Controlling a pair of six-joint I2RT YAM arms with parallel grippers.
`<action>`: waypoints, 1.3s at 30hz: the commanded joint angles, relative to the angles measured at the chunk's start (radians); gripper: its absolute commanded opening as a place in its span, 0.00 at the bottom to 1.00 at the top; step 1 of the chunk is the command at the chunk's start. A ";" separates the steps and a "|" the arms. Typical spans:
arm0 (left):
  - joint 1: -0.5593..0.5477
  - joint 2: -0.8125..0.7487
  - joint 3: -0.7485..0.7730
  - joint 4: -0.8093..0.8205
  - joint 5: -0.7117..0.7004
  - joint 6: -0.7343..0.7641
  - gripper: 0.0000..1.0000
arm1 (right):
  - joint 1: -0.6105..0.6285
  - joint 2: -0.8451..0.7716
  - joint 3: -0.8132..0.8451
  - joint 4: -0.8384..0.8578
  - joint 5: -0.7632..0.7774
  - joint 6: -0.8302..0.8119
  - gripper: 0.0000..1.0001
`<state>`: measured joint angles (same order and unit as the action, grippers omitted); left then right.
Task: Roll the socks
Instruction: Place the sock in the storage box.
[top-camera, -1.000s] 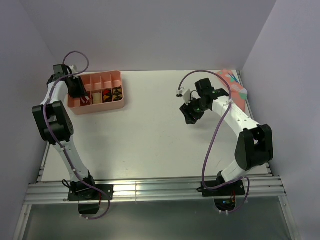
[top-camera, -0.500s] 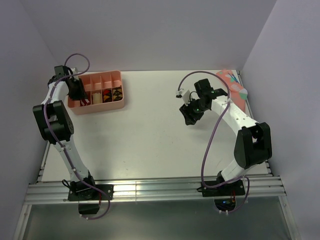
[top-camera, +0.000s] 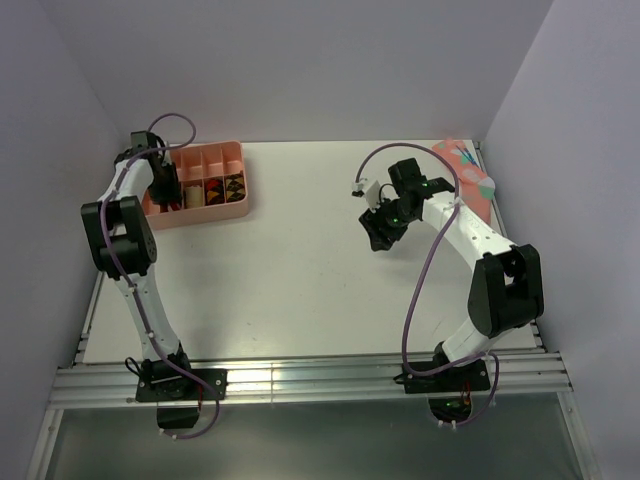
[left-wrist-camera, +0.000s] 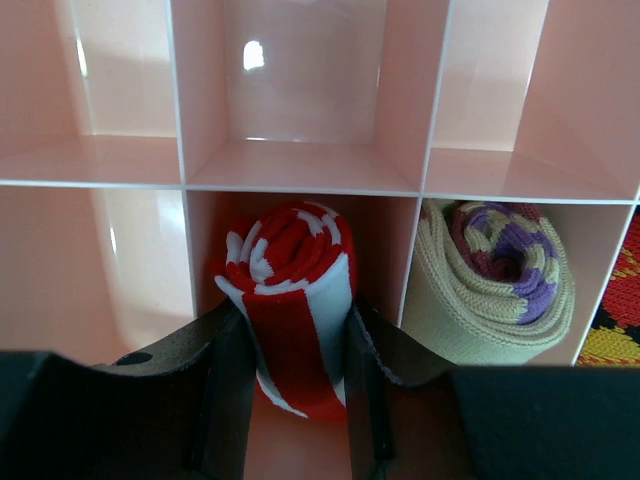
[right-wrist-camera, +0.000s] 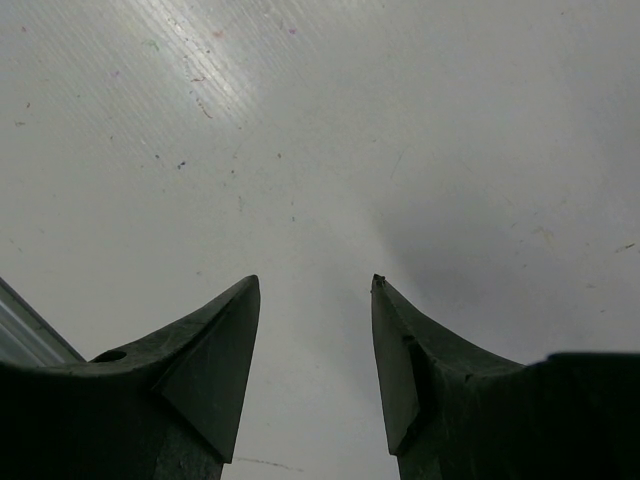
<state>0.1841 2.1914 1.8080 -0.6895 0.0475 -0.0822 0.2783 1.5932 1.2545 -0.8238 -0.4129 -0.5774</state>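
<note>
My left tool (left-wrist-camera: 298, 332) is closed on one rolled red-and-white striped sock (left-wrist-camera: 290, 285), which stands in a near-row compartment of the single pink tray (left-wrist-camera: 300, 168) at the counter's (top-camera: 300, 280) far left. One rolled tan sock (left-wrist-camera: 490, 290) fills the compartment just to its right, and four rolled socks are in the tray. My right tool (right-wrist-camera: 315, 290) hangs over bare counter with its jaws moderately apart, holding nothing. One pink sock (top-camera: 465, 170) lies at the far right corner.
</note>
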 joint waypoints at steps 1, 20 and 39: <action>-0.017 0.022 0.056 -0.030 -0.064 -0.017 0.00 | -0.005 -0.009 -0.003 0.000 -0.021 -0.004 0.56; -0.049 -0.007 0.063 0.005 -0.083 -0.088 0.58 | -0.005 -0.018 -0.021 0.008 -0.026 0.004 0.55; -0.049 -0.198 0.122 0.042 -0.057 -0.137 0.68 | -0.005 -0.044 -0.023 0.034 -0.033 0.024 0.56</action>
<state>0.1436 2.1166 1.8671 -0.6956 -0.0319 -0.1795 0.2783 1.5925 1.2289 -0.8204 -0.4324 -0.5694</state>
